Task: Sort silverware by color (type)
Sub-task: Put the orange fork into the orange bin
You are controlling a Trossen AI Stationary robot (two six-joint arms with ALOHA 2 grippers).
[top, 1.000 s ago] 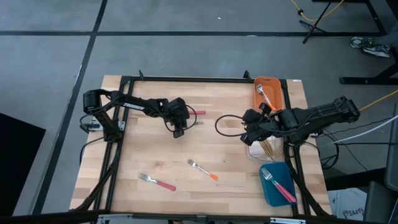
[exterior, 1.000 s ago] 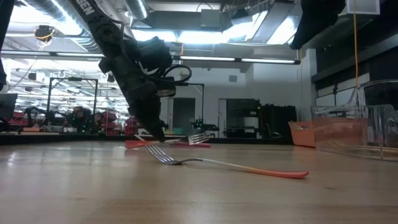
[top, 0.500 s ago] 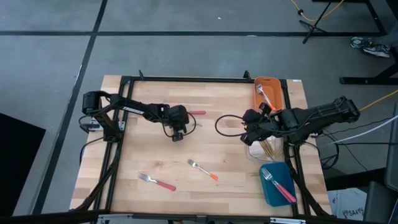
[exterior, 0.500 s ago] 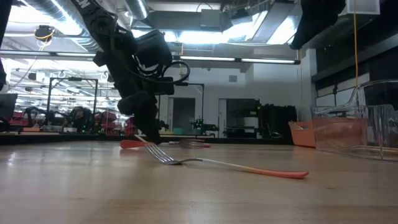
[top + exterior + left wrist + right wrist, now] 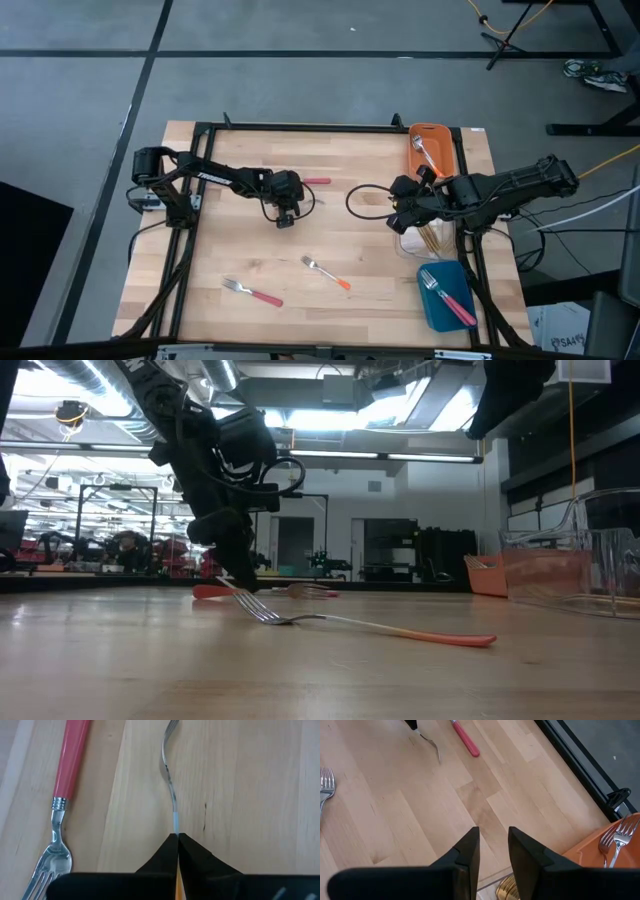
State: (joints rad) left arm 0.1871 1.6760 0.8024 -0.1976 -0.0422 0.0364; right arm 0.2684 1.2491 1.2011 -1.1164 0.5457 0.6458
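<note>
A: Silverware first: where is the fork [image 5: 170, 780] that the left gripper [image 5: 177, 841] has?

B: At the upper centre-left of the high view, beside a pink-handled fork [image 5: 62, 805]. The fingers are closed tight on its handle end, near the table [image 5: 250, 240].

A: Which way does it point?

B: Its long axis runs straight out from the fingertips, tines at the far end, in line with the gripper.

A: And the right gripper [image 5: 492, 851]?

B: It hangs partly open, holding nothing, above the clear bin [image 5: 432, 240] at the right. The orange bin [image 5: 440, 165] and blue bin [image 5: 440, 312] are on that side, so I think the fork must travel right.
</note>
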